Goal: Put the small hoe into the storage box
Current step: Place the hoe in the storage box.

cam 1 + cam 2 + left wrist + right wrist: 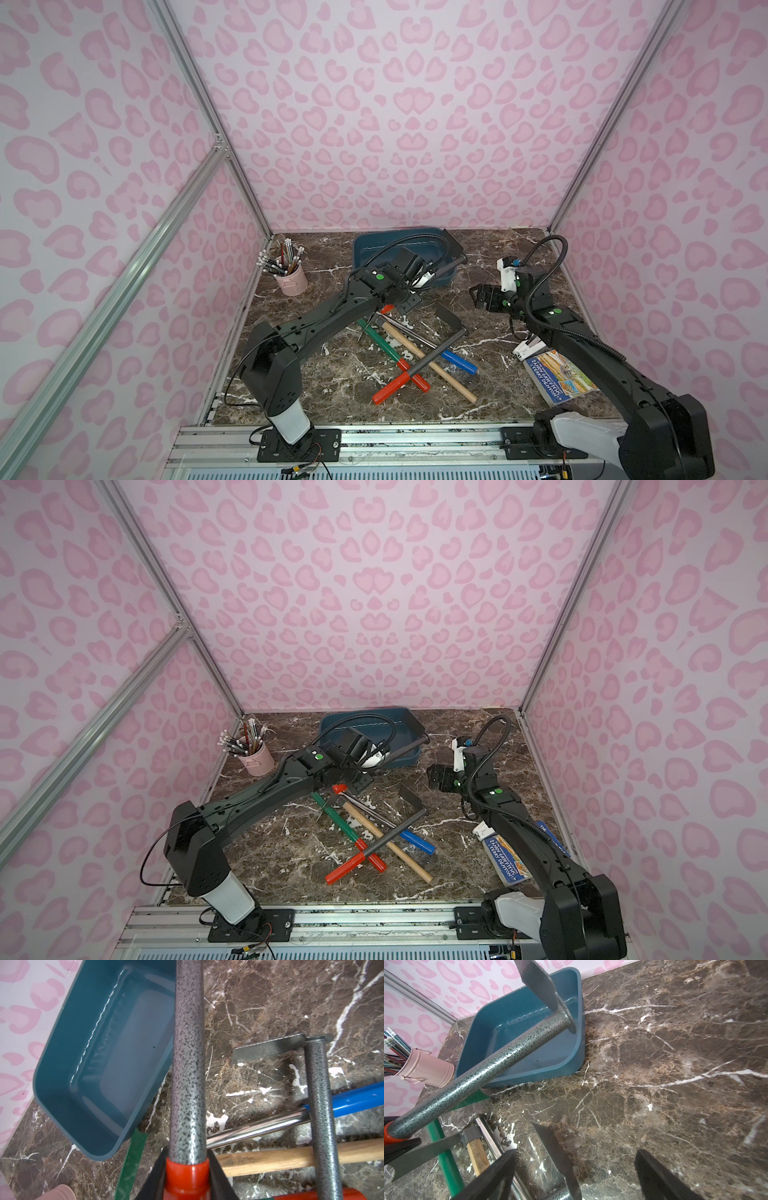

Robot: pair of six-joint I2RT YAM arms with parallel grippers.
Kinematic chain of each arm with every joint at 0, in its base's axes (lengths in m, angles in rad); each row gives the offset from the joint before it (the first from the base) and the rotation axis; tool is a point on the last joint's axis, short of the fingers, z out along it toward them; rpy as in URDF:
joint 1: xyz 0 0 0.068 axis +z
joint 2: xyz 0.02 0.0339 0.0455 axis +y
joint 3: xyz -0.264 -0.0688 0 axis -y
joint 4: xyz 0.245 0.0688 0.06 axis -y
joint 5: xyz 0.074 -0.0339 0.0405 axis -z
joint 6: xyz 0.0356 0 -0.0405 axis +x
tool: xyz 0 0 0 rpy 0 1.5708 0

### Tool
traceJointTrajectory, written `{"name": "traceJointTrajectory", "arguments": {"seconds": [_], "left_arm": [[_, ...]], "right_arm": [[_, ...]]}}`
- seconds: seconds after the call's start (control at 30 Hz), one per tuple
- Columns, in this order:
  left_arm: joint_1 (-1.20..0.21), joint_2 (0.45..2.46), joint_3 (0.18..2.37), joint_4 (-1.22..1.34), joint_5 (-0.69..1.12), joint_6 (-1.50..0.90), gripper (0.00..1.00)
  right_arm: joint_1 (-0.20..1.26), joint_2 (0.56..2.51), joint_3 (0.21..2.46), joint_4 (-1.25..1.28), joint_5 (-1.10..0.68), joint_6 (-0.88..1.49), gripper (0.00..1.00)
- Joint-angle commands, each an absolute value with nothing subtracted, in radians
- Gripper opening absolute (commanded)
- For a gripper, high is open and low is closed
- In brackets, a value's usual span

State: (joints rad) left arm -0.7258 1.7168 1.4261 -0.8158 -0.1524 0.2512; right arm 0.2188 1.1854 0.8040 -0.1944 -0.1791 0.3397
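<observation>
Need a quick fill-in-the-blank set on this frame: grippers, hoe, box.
1. The left gripper grips the small hoe by its ___ handle.
2. Its shaft reaches over the storage box, which is ___ inside.
3. The right gripper hangs ___, holding nothing.
4. The pencils stand in a ___ cup.
Missing words: red; empty; open; pink.

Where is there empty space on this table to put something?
Bare brown marble table lies right of the dark teal plastic storage box, and near the front, left of the crossed long-handled tools. That tool pile crowds the middle.
</observation>
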Motion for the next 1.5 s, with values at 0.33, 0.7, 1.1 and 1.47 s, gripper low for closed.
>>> {"name": "traceJointTrajectory", "arguments": {"seconds": [0.33,0.7,1.1,1.47], "left_arm": [[-0.666,1.797,1.477,-0.726,-0.146,0.313,0.04],[-0.638,1.851,1.492,-0.724,-0.143,0.324,0.04],[-0.654,1.910,1.550,-0.747,-0.078,0.322,0.04],[-0.705,1.964,1.605,-0.764,-0.039,0.303,0.04]], "right_arm": [[0.221,1.186,0.815,-0.167,-0.187,0.339,0.94],[0.220,1.185,0.802,-0.166,-0.186,0.336,0.94],[0.221,1.178,0.798,-0.159,-0.287,0.327,0.93],[0.221,1.168,0.792,-0.166,-0.289,0.319,0.93]]}}
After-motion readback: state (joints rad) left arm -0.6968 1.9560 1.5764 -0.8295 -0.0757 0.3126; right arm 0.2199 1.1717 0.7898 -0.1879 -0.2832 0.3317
